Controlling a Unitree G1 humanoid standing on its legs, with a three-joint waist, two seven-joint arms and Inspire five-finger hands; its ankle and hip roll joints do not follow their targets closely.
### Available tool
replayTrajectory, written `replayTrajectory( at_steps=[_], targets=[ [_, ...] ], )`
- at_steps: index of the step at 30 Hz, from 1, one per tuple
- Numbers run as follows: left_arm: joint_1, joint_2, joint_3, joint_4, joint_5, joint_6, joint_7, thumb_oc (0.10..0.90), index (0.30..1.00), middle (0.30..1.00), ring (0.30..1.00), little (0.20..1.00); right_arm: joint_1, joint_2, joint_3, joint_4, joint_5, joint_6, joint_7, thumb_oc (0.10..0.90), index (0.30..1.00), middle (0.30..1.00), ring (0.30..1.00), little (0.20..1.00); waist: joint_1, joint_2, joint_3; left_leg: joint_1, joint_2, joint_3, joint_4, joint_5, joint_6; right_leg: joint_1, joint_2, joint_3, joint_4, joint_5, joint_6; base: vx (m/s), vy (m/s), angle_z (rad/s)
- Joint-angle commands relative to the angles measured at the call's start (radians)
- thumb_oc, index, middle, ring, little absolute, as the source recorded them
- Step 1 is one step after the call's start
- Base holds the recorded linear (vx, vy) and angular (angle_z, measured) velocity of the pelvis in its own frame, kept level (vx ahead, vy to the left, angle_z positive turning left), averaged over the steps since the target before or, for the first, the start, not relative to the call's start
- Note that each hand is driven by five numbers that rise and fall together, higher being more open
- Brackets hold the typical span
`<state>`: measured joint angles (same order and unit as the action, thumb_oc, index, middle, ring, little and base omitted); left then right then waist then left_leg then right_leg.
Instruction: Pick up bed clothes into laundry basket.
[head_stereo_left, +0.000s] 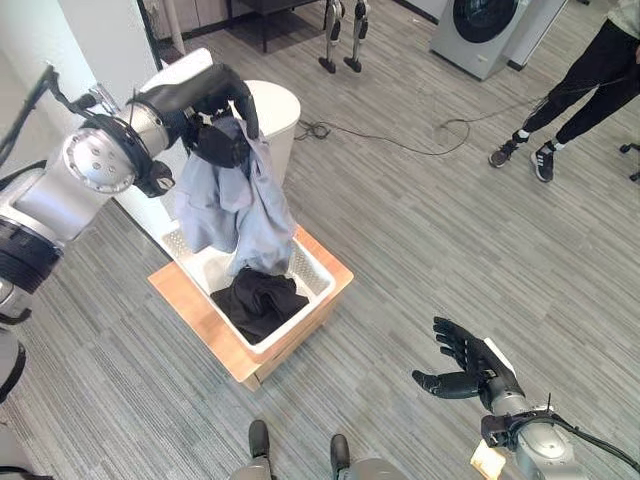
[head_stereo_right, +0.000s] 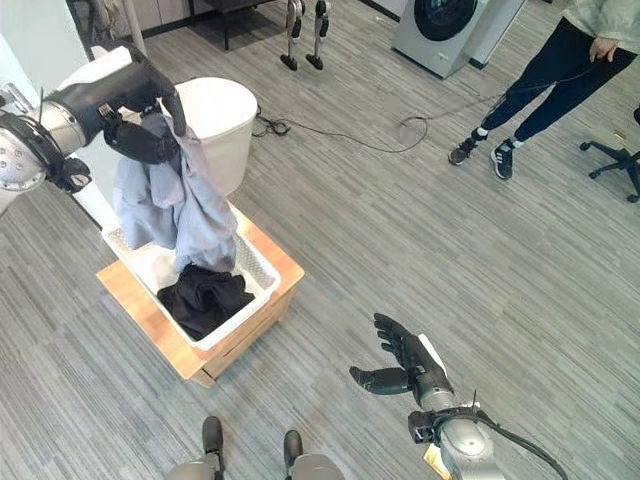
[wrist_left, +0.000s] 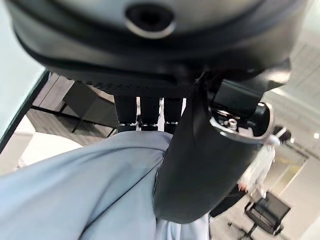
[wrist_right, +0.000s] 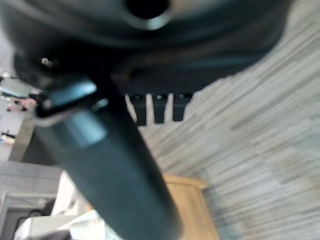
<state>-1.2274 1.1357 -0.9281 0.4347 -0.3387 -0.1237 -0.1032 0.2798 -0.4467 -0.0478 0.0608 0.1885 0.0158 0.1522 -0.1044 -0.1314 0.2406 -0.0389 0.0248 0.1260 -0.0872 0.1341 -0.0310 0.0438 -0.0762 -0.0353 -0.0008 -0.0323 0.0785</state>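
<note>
My left hand (head_stereo_left: 222, 118) is shut on a pale blue-grey garment (head_stereo_left: 232, 205), holding it up so it hangs down into the white laundry basket (head_stereo_left: 310, 262). In the left wrist view the same garment (wrist_left: 90, 185) lies pressed under the thumb (wrist_left: 200, 165). A black garment (head_stereo_left: 258, 300) lies in the basket's near end. The basket rests on a low wooden stand (head_stereo_left: 330, 300). My right hand (head_stereo_left: 468, 370) hovers open over the floor at the lower right, holding nothing.
A white round bin (head_stereo_left: 278, 110) stands just behind the basket, beside a white wall or cabinet (head_stereo_left: 110, 40). A person (head_stereo_left: 585, 85) stands at the upper right. A washing machine (head_stereo_left: 480, 30) is at the back, and a cable (head_stereo_left: 400, 135) runs across the floor.
</note>
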Motion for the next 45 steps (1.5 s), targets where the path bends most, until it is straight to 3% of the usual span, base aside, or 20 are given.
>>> replayTrajectory(
  at_steps=[1, 8, 16, 25, 26, 28, 29, 30, 37, 39, 42, 45],
  targets=[
    [-0.105, -0.047, 0.198, 0.127, 0.041, -0.047, 0.046, 0.4, 0.3, 0.3, 0.3, 0.3, -0.022, -0.059, -0.094, -0.145, -0.015, -0.058, 0.012, 0.8, 0.9, 0.9, 0.9, 0.9, -0.003, -0.002, -0.007, 0.044, 0.03, 0.054, 0.023, -0.116, -0.022, -0.087, -0.069, 0.014, 0.054, -0.019, 0.121, 0.0, 0.0, 0.0],
    [-0.074, -0.057, 0.231, 0.207, 0.089, -0.031, 0.059, 0.4, 0.3, 0.3, 0.3, 0.3, -0.041, -0.077, -0.089, -0.146, -0.013, -0.067, 0.012, 0.8, 0.9, 0.9, 0.9, 0.9, -0.019, -0.031, 0.034, 0.002, 0.046, 0.071, 0.024, -0.102, -0.026, -0.137, -0.054, 0.033, 0.04, 0.01, 0.121, -0.04, -0.008, -0.05],
    [-0.033, -0.063, 0.264, 0.333, 0.254, 0.0, 0.097, 0.4, 0.3, 0.3, 0.3, 0.3, -0.064, -0.101, -0.062, -0.15, -0.019, -0.081, 0.01, 0.8, 0.9, 0.9, 0.9, 0.9, -0.035, -0.073, 0.057, -0.03, 0.068, 0.104, 0.014, -0.09, -0.034, -0.18, -0.029, 0.072, 0.005, 0.044, 0.119, -0.02, -0.003, -0.12],
    [-0.001, -0.081, 0.251, 0.344, 0.282, 0.019, 0.059, 0.4, 0.3, 0.3, 0.3, 0.3, -0.084, -0.112, -0.049, -0.163, -0.003, -0.082, 0.002, 0.8, 0.9, 0.9, 0.9, 0.9, -0.043, -0.068, 0.054, -0.026, 0.068, 0.109, 0.011, -0.096, -0.033, -0.187, -0.026, 0.079, 0.003, 0.045, 0.118, 0.02, 0.002, -0.08],
    [-0.023, -0.077, 0.215, 0.352, 0.304, 0.028, 0.032, 0.45, 0.375, 0.375, 0.375, 0.375, -0.085, -0.115, -0.049, -0.163, -0.004, -0.08, -0.001, 0.8, 0.9, 0.9, 0.9, 0.9, -0.045, -0.06, 0.054, -0.025, 0.067, 0.108, 0.01, -0.098, -0.032, -0.186, -0.027, 0.077, 0.003, 0.043, 0.118, 0.01, -0.004, -0.05],
    [-0.044, -0.072, 0.187, 0.353, 0.315, 0.031, 0.022, 0.8, 0.9, 0.9, 0.9, 0.9, -0.085, -0.113, -0.051, -0.161, -0.003, -0.077, -0.001, 0.8, 0.9, 0.9, 0.9, 0.9, -0.045, -0.058, 0.054, -0.024, 0.066, 0.106, 0.01, -0.099, -0.032, -0.185, -0.027, 0.076, 0.003, 0.044, 0.118, 0.0, -0.001, -0.02],
    [-0.045, -0.072, 0.185, 0.354, 0.314, 0.031, 0.022, 0.8, 0.9, 0.9, 0.9, 0.9, -0.085, -0.112, -0.051, -0.161, -0.003, -0.077, -0.001, 0.8, 0.9, 0.9, 0.9, 0.9, -0.044, -0.059, 0.055, -0.024, 0.065, 0.106, 0.01, -0.099, -0.032, -0.185, -0.027, 0.076, 0.003, 0.044, 0.118, 0.0, 0.0, 0.0],
    [-0.092, -0.046, 0.13, 0.312, 0.359, 0.032, 0.016, 0.8, 0.9, 0.9, 0.9, 0.9, -0.084, -0.115, -0.055, -0.16, -0.005, -0.074, -0.002, 0.8, 0.9, 0.9, 0.9, 0.9, -0.041, -0.043, 0.054, -0.022, 0.063, 0.1, 0.009, -0.1, -0.031, -0.183, -0.03, 0.075, 0.002, 0.042, 0.118, 0.0, 0.0, 0.0],
    [-0.121, 0.023, 0.096, 0.143, 0.367, 0.033, 0.006, 0.8, 0.9, 0.9, 0.9, 0.9, -0.068, -0.114, -0.077, -0.148, -0.012, -0.062, 0.0, 0.8, 0.9, 0.9, 0.9, 0.9, -0.016, -0.014, 0.053, -0.017, 0.054, 0.08, 0.008, -0.103, -0.029, -0.166, -0.038, 0.058, -0.002, 0.032, 0.117, 0.01, -0.004, 0.04],
    [-0.127, 0.059, 0.085, 0.061, 0.388, 0.033, 0.005, 0.8, 0.9, 0.9, 0.9, 0.9, -0.065, -0.115, -0.085, -0.139, -0.024, -0.056, 0.001, 0.8, 0.9, 0.9, 0.9, 0.9, -0.003, 0.005, 0.047, -0.014, 0.05, 0.07, 0.007, -0.104, -0.029, -0.157, -0.041, 0.051, -0.002, 0.025, 0.116, 0.02, -0.015, 0.14],
    [-0.104, 0.077, 0.119, -0.002, 0.374, 0.026, 0.025, 0.8, 0.9, 0.9, 0.9, 0.9, -0.069, -0.112, -0.084, -0.123, -0.023, -0.055, -0.002, 0.8, 0.9, 0.9, 0.9, 0.9, 0.008, 0.014, 0.045, -0.011, 0.047, 0.06, 0.007, -0.105, -0.029, -0.148, -0.043, 0.044, -0.002, 0.02, 0.114, 0.03, -0.011, 0.16],
    [-0.044, 0.155, 0.178, -0.122, 0.314, 0.002, 0.012, 0.8, 0.9, 0.9, 0.9, 0.9, -0.058, -0.113, -0.1, -0.12, -0.026, -0.051, -0.001, 0.8, 0.9, 0.9, 0.9, 0.9, 0.03, 0.043, 0.028, 0.002, 0.041, 0.041, 0.007, -0.109, -0.03, -0.126, -0.049, 0.032, -0.001, 0.009, 0.111, 0.04, -0.007, 0.13]
  ],
)
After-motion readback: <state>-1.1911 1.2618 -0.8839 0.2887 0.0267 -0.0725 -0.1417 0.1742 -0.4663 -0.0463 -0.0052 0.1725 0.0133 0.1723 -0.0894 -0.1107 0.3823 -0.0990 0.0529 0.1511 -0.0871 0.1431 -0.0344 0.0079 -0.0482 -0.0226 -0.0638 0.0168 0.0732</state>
